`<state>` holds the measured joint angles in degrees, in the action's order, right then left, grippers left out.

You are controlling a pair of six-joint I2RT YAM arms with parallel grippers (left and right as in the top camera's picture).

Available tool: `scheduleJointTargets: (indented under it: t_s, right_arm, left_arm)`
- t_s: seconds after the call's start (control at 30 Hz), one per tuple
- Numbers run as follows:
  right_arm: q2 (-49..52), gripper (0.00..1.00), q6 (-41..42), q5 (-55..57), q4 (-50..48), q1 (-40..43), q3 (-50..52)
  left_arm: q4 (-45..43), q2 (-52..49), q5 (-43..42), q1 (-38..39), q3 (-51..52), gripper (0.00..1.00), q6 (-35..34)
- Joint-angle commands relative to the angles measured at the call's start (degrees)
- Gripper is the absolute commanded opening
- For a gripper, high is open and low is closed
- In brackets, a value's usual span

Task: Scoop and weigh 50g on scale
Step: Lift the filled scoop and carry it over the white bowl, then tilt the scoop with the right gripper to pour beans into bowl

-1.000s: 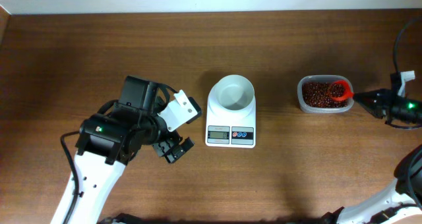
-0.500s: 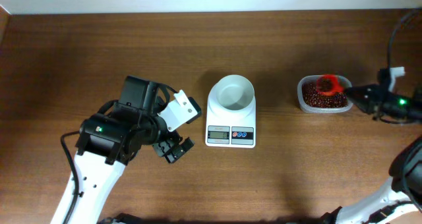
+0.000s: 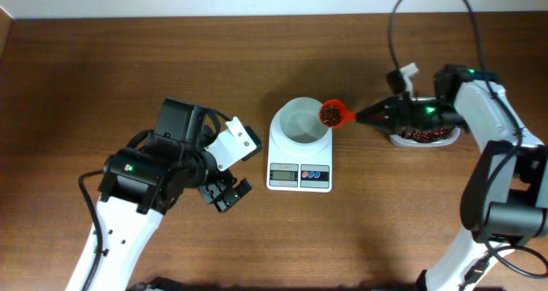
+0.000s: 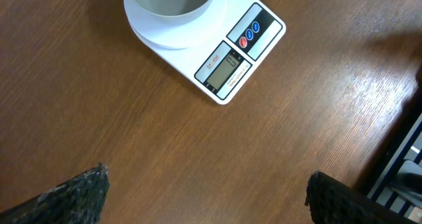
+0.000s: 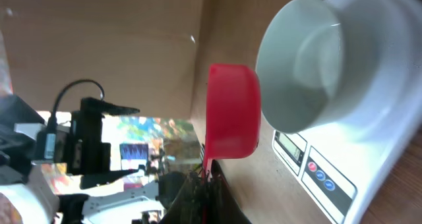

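My right pincer (image 3: 377, 115) has swung from the clear tub (image 3: 424, 138), now behind its tips, clamped on the glossy red plastic scoop (image 3: 342, 115) of dark beans (image 3: 329, 112). Just ahead sits the scale (image 3: 300, 176), smooth and white under its round bowl (image 3: 300, 124). My left pincer (image 3: 224, 193) gapes wide, with the scale beyond its tips.

White arms (image 3: 116, 240), black joints (image 3: 141, 178), green lights (image 3: 130, 166)

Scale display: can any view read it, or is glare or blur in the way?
Left wrist: scale sharp, no glare, display reads 0. Overhead: even light, display tiny. Right wrist: display slanted and soft, bowl washed bright.
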<state>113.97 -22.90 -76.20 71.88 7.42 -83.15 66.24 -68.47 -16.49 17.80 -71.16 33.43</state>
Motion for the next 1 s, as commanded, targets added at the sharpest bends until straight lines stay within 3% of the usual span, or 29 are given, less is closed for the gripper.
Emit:
scheduleJointTargets:
  t_s: [0.0,0.2,0.57,0.7,0.97]
  right_arm:
    - [0.63,0.04,-0.61,-1.73,-3.58,-3.78,0.28]
    - [0.63,0.04,-0.61,-1.05,-10.91,-6.73,0.28]
    - [0.63,0.04,-1.03,11.74,-20.96,-6.73,0.28]
    - [0.63,0.04,-8.46,11.91,-22.03,-6.73,0.28]
    - [0.22,0.04,-8.41,6.38,-21.33,-6.73,0.22]
  left_arm:
    - [-0.13,0.22,-0.22,-0.35,-0.85,0.99,0.90]
    - [-0.13,0.22,-0.20,-0.35,-0.85,0.99,0.90]
    - [-0.13,0.22,-0.22,-0.35,-0.85,0.99,0.90]
    - [-0.13,0.22,-0.22,-0.35,-0.85,0.99,0.90]
    - [-0.11,0.22,-0.22,-0.35,-0.85,0.99,0.90]
